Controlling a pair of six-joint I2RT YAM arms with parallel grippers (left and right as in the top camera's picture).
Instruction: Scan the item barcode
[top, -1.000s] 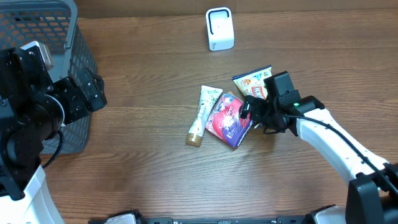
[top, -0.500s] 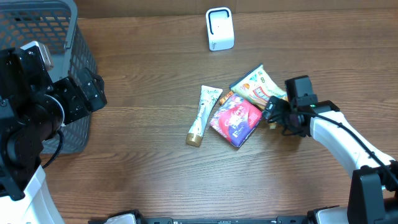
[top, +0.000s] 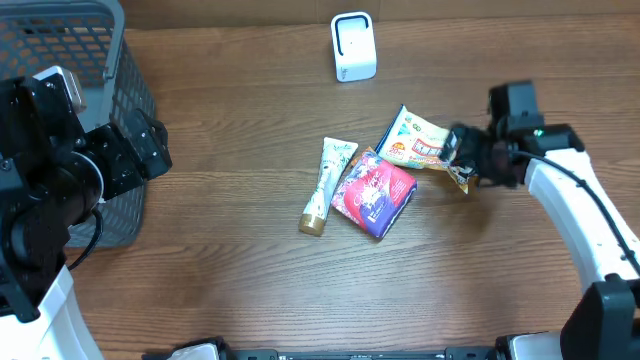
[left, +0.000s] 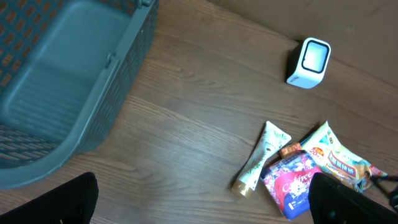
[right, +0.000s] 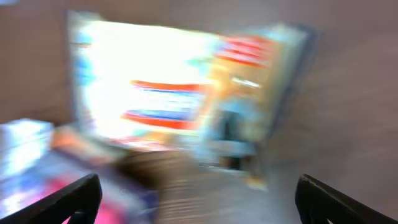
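Snack packet (top: 413, 140) lies just ahead of the right pincer (top: 457, 160), jaws spread wide, apparently lined up to grab it for scanning.

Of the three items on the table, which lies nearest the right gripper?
The white-and-orange snack packet: its right end reaches the right gripper, while the pink pouch and the tube lie farther left.

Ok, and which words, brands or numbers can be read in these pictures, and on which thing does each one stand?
No text can be read with certainty.
Snack packet: red printed bands, letters too small; blurred in the right wrist view.
Pink packet: pale print, too small to read.
Tube: print too small to read.
White scanner: no lettering visible.
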